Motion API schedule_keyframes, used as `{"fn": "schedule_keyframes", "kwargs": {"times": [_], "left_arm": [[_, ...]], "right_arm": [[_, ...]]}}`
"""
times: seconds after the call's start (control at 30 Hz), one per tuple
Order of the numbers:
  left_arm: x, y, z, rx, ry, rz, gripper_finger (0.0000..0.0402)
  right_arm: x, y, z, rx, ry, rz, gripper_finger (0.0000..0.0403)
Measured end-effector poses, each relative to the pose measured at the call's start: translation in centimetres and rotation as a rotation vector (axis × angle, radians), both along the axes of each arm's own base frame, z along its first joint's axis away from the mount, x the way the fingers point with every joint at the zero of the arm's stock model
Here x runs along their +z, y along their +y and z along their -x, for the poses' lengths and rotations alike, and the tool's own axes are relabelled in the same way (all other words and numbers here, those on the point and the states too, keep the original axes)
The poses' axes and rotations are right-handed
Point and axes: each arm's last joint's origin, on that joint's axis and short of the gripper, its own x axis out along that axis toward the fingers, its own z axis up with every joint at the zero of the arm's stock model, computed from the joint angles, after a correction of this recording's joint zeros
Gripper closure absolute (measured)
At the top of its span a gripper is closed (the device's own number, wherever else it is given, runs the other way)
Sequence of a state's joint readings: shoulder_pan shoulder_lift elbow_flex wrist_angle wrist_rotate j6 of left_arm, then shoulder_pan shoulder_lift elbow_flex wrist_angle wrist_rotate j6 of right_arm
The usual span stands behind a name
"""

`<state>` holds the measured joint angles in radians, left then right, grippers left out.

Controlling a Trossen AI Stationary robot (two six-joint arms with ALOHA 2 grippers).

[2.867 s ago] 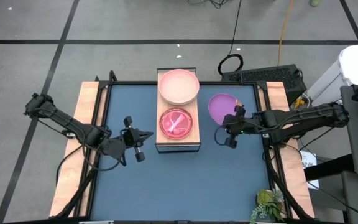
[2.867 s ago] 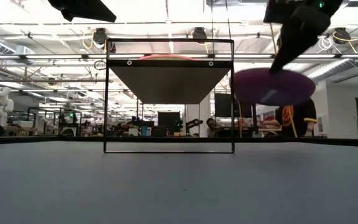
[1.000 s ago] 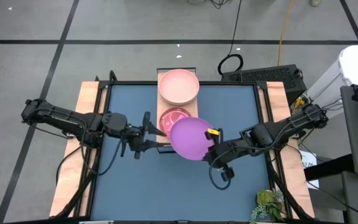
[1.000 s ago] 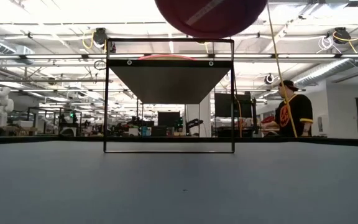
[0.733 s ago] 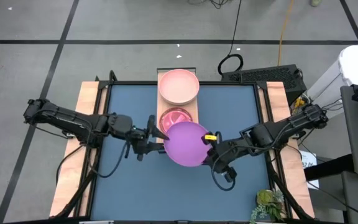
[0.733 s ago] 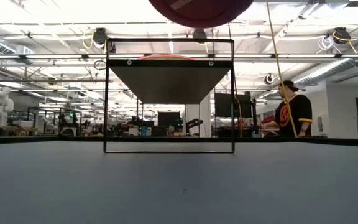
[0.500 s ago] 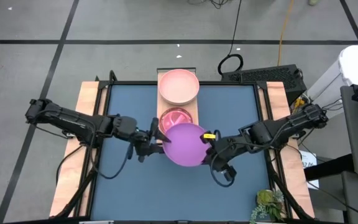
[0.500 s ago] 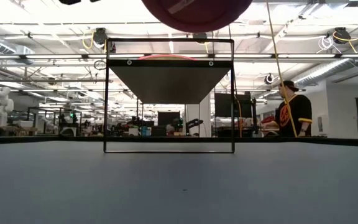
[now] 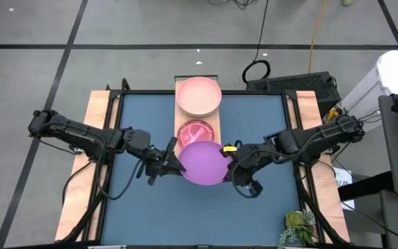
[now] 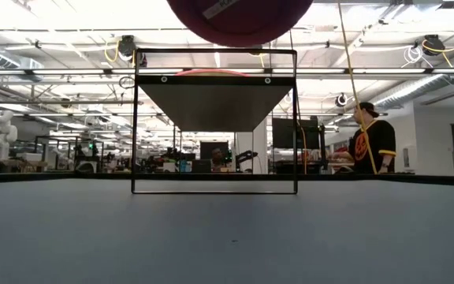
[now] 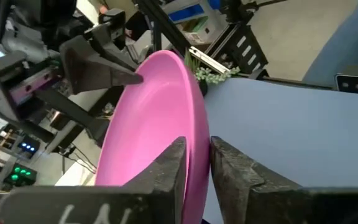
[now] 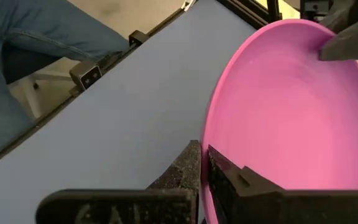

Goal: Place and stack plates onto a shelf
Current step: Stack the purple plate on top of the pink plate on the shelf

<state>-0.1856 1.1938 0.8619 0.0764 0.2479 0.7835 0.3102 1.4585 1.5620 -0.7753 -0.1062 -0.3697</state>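
Observation:
A purple plate (image 9: 202, 163) hangs above the near end of the shelf (image 9: 215, 131), with both grippers at its rim. My left gripper (image 9: 174, 160) is shut on its left side and my right gripper (image 9: 228, 154) on its right side. The low view shows only the plate's underside (image 10: 239, 19) at the top of the picture. A salmon pink plate (image 9: 198, 96) sits on the shelf's far end. A smaller magenta plate (image 9: 194, 130) lies on the shelf nearer to me, partly hidden under the purple plate. My left gripper pinches the purple plate's left rim (image 11: 197, 140) between its two fingers, one finger (image 11: 174, 167) on each face. It comes in about level from the table's left. The plate is clear of the table and shelf. My right gripper pinches the opposite rim (image 12: 207, 140) between its two fingers (image 12: 191, 163), slanting down from the table's right. The plate spans between the two grippers, lifted clear.
Wooden side boards (image 9: 97, 117) flank the blue table top (image 9: 150, 207). A small plant (image 9: 298, 225) stands at the near right corner. Behind the table lie a keyboard (image 9: 297, 84) and cables. A person (image 10: 366, 142) stands in the room beyond.
My right gripper has carried the purple plate a little toward the table's left and near edge, and the plate now covers more of the magenta plate. My left gripper has gone toward the right and near edge, up to the plate's left rim.

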Motion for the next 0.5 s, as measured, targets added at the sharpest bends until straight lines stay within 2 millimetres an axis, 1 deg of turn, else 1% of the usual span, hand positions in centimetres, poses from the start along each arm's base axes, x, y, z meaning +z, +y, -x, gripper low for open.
{"fn": "schedule_keyframes", "kwargs": {"times": [0.1, 0.2, 0.33, 0.5], "left_arm": [[0.0, 0.0, 0.0, -0.006, 0.004, 0.001, 0.0337], [0.0, 0.0, 0.0, -0.005, 0.003, 0.001, 0.0341], [0.1, 0.0, 0.0, -0.011, -0.018, -0.011, 0.0342], [0.2, -0.1, 0.0, -0.026, -0.038, -0.014, 0.0342]], "right_arm": [[0.1, -0.1, -0.1, 0.000, -0.015, -0.001, 0.0395], [0.5, -0.1, -0.4, -0.026, -0.051, -0.042, 0.0381], [0.7, -0.1, -0.7, -0.068, -0.065, -0.081, 0.0345], [1.4, -0.1, -0.6, -0.117, -0.096, -0.168, 0.0295]]}}
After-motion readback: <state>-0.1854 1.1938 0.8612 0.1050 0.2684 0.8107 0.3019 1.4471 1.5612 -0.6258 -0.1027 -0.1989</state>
